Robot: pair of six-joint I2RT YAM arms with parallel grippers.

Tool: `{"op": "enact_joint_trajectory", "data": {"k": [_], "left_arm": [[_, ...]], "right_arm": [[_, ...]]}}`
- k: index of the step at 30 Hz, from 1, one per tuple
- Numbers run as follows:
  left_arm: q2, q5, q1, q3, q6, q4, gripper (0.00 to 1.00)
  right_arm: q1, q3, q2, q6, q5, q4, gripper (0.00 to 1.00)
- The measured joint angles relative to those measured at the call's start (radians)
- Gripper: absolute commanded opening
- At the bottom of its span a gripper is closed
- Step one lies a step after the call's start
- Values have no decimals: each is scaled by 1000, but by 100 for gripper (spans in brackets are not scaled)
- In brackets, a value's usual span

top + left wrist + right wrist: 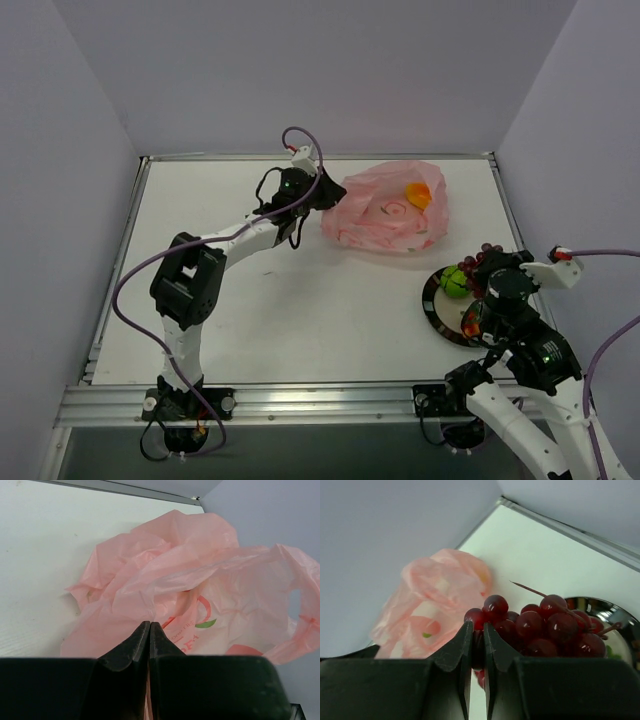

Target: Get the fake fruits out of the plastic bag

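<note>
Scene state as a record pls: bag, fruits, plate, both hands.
plastic bag: pink, crumpled, far right of the table
orange fruit: inside the bag, showing through
green fruit: on the plate
grape bunch: at the plate's far edge, held
plate: black-rimmed, near right, apart from the bag
left hand: shut on the bag's left edge
right hand: shut on a grape of the bunch

Bright, even, diffuse light; soft shadows; glare on the plate (615,612).
</note>
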Motion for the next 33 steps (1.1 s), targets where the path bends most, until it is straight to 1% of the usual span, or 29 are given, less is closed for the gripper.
{"op": "enact_joint_trajectory", "data": {"k": [4, 7, 10, 14, 20, 29, 31, 33], "left_arm": [[3, 6, 8, 0, -16, 8, 2], [3, 10, 11, 0, -23, 22, 2], [3, 13, 12, -1, -24, 28, 2], [3, 17, 12, -2, -26, 30, 2], [3, 21, 12, -2, -27, 34, 2], [3, 23, 12, -6, -27, 37, 2], [3, 23, 12, -8, -27, 37, 2], [3, 23, 12, -8, -27, 41, 2]], "right_arm": [[-2, -45, -26, 169, 82, -166, 0], [-5, -111, -19, 264, 111, -244, 0], [-11, -176, -14, 338, 114, -294, 0], [-18, -230, -11, 415, 114, -315, 0], [-19, -270, -22, 467, 101, -332, 1], [2, -272, -9, 497, 73, -340, 1], [13, -272, -10, 500, 66, -340, 4], [20, -276, -10, 504, 63, -340, 22]]}}
